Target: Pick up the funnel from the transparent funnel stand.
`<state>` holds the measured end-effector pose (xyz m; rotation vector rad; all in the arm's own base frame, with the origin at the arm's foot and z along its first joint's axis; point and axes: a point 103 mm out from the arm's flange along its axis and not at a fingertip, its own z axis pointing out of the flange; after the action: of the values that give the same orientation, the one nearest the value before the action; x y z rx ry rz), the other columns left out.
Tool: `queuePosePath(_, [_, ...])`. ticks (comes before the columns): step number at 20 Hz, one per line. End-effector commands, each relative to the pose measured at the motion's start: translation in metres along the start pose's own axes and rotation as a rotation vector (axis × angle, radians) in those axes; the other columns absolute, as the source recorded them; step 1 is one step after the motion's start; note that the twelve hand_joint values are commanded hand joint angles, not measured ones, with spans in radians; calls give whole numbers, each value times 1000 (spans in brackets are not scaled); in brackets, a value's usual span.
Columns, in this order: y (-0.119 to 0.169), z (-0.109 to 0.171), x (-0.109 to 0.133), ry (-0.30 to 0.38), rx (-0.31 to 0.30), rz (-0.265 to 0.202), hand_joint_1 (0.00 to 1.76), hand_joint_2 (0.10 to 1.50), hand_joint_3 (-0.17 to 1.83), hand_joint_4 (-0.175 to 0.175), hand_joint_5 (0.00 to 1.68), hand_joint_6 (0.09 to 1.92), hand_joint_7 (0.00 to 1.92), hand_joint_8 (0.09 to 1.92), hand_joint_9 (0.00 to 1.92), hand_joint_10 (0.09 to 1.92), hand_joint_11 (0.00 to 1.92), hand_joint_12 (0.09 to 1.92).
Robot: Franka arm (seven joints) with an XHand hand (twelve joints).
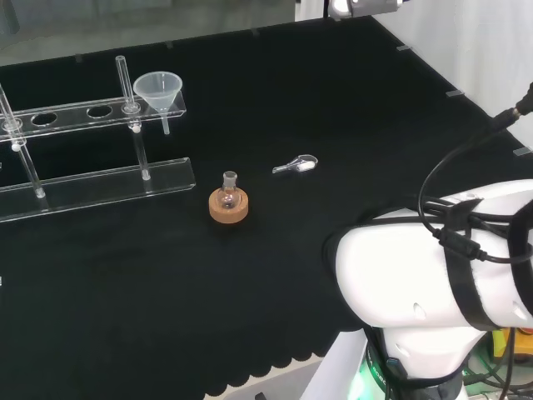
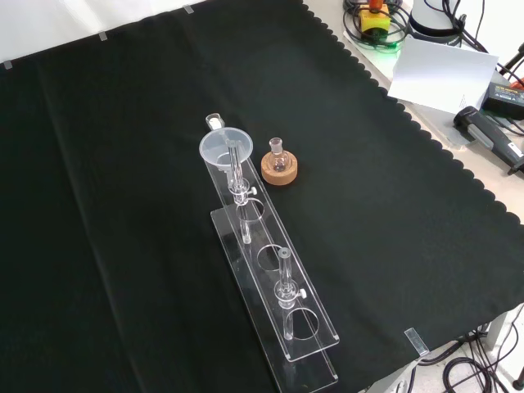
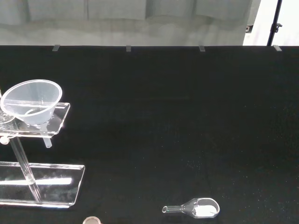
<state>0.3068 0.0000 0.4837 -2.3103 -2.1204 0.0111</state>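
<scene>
No legible text, label, brand, number or sign appeared anywhere on the bench, none on the funnel [image 1: 158,89], the transparent funnel stand [image 1: 92,179], the small flask on its cork ring [image 1: 228,206], or the black cloth [image 1: 333,108]

The bench cloth [image 1: 333,108] is plain black with a scalloped edge. The funnel [image 1: 159,90] is translucent, milky white. The funnel stand [image 1: 92,179] is colourless clear plastic. A clear small flask [image 1: 229,193] sits in a tan cork ring [image 1: 228,209]. The small clear scoop [image 1: 296,165] holds something white. The arm's link [image 1: 425,275] is white, banded with black straps.
</scene>
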Motion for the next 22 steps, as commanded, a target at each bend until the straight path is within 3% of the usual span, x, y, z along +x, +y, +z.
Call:
queuePosePath(1, [6, 2, -3, -2, 27, 3, 147, 484, 356, 83, 0, 87, 0, 87, 0, 87, 0, 171])
queuePosePath(4, [16, 4, -9, -17, 50, -17, 144, 554, 213, 97, 0, 87, 0, 87, 0, 87, 0, 87])
queuePosePath(10, [39, 8, -10, -11, 7, -62, 144, 570, 179, 108, 0, 87, 0, 87, 0, 87, 0, 87])
queuePosePath(22, [93, 20, 23, 43, -70, -146, 169, 582, 161, 108, 0, 87, 0, 87, 0, 87, 0, 87])
